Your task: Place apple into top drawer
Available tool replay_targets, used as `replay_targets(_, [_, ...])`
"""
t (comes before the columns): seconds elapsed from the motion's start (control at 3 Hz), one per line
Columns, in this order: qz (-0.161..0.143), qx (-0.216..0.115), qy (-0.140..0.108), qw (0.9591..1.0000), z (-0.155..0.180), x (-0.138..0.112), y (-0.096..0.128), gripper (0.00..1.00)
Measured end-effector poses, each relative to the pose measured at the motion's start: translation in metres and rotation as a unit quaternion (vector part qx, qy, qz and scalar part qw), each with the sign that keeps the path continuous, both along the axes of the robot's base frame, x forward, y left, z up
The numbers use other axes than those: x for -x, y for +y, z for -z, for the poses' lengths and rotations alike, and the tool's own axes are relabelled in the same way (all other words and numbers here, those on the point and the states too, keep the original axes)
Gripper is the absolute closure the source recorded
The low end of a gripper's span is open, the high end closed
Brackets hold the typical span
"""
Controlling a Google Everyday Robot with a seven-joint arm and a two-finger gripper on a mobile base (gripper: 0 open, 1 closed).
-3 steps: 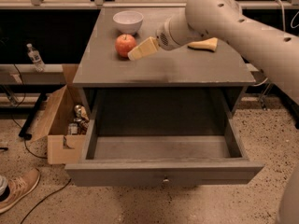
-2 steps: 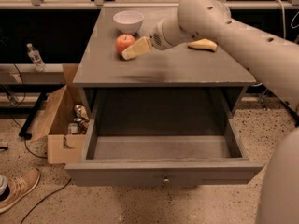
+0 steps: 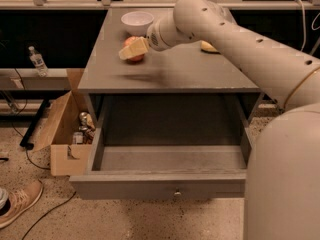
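Note:
The apple (image 3: 135,58), red-orange, sits on the grey cabinet top (image 3: 165,74) near its back left, just in front of the white bowl (image 3: 137,22). My gripper (image 3: 133,50) reaches in from the right and its cream-coloured fingers (image 3: 131,51) lie over the apple, hiding most of it. The top drawer (image 3: 167,160) is pulled out wide below the cabinet top, and its inside is bare. Its small metal knob (image 3: 176,193) shows at the centre of the front panel.
A yellow banana (image 3: 208,47) lies on the top behind my arm, mostly hidden. An open cardboard box (image 3: 67,134) with clutter stands on the floor left of the cabinet. A bottle (image 3: 37,60) and a shoe (image 3: 20,209) are further left.
My gripper has moved left and slightly forward along the cabinet top, from beside the apple to over it. The apple and drawer have not moved.

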State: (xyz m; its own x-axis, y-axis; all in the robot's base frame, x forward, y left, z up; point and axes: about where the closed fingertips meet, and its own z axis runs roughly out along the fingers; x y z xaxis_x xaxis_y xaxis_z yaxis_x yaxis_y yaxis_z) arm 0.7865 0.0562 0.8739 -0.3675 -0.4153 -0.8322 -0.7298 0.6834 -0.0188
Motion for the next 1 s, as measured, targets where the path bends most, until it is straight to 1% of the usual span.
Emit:
replay_targets(0.33, [-0.010, 0.002, 0.006, 0.9999, 0.006, -0.009, 0.020, 0.00])
replay_targets(0.67, [-0.020, 0.004, 0.009, 0.9998, 0.011, -0.015, 0.040, 0.16])
replay_targets(1.0, [-0.032, -0.002, 0.010, 0.9994, 0.013, -0.016, 0.052, 0.39])
